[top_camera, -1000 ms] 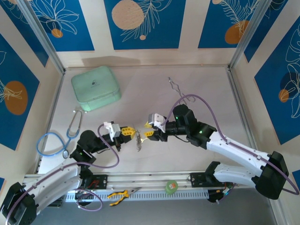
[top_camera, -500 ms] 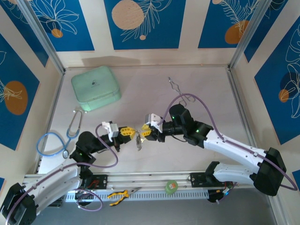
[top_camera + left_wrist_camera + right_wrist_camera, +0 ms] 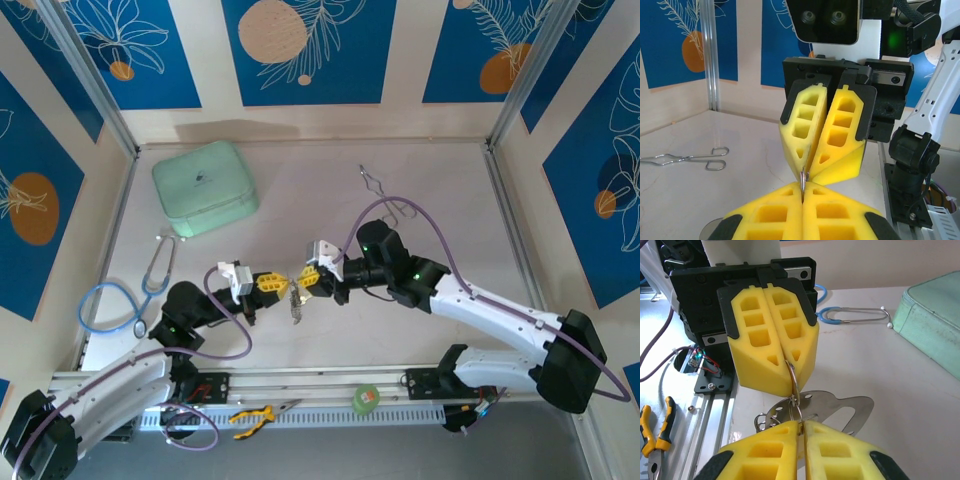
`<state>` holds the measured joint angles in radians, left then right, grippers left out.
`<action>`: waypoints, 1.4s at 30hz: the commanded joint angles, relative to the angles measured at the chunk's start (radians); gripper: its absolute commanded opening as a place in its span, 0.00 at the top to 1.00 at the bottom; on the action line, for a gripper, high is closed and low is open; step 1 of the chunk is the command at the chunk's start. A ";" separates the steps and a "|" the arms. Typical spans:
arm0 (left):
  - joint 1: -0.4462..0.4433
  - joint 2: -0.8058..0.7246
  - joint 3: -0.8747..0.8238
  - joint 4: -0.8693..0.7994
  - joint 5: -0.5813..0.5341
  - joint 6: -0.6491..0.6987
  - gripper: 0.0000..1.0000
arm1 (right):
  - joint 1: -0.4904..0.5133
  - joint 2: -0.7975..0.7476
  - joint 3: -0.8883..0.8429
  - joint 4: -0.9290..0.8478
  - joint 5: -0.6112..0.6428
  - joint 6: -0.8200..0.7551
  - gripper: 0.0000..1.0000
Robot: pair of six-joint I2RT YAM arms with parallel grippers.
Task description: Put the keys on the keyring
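- left gripper (image 3: pixel 281 285) was clamped fully shut, its yellow foam fingers pinching the thin wire of the keyring (image 3: pixel 795 386).
- right gripper (image 3: pixel 303 282) met it tip to tip, jaws closed onto the same ring from the opposite side. in the left wrist view its fingers made a narrow v that came together at the wire.
- keyring was held between the two sets of fingertips, over the middle of the table (image 3: pixel 330 215), a bit toward the near edge.
- in the right wrist view the ring wire ran upright from the right fingers into the left ones.
- a flat silvery piece (image 3: pixel 840 410) with small holes sat just under the ring, with a little metal loop (image 3: pixel 760 420) beside it. couldn't tell if either was attached.
- from the top camera small metal bits (image 3: pixel 296 308) dangled below the ring, too small to say whether they were keys.
- blue-tubed stethoscope (image 3: pixel 120 300) lay to the left of the left arm, near the table's left edge.
- mint-green case (image 3: pixel 204 187) sat in the far left part of the table, well apart from the grippers.
- silver forceps (image 3: pixel 376 186) lay beyond the right arm, toward the back.
- yellow-handled pliers (image 3: pixel 252 414) and a green tape roll (image 3: pixel 366 398) rested on the rail by the arm bases.
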<state>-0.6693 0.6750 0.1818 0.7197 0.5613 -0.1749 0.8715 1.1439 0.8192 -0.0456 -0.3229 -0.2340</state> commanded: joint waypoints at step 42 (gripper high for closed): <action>-0.009 0.050 0.001 0.169 0.063 -0.024 1.00 | 0.030 0.040 0.035 0.078 -0.052 -0.034 0.94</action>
<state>-0.6697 0.7242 0.1806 0.8101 0.5938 -0.1829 0.8951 1.1687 0.8299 0.0139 -0.3511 -0.2600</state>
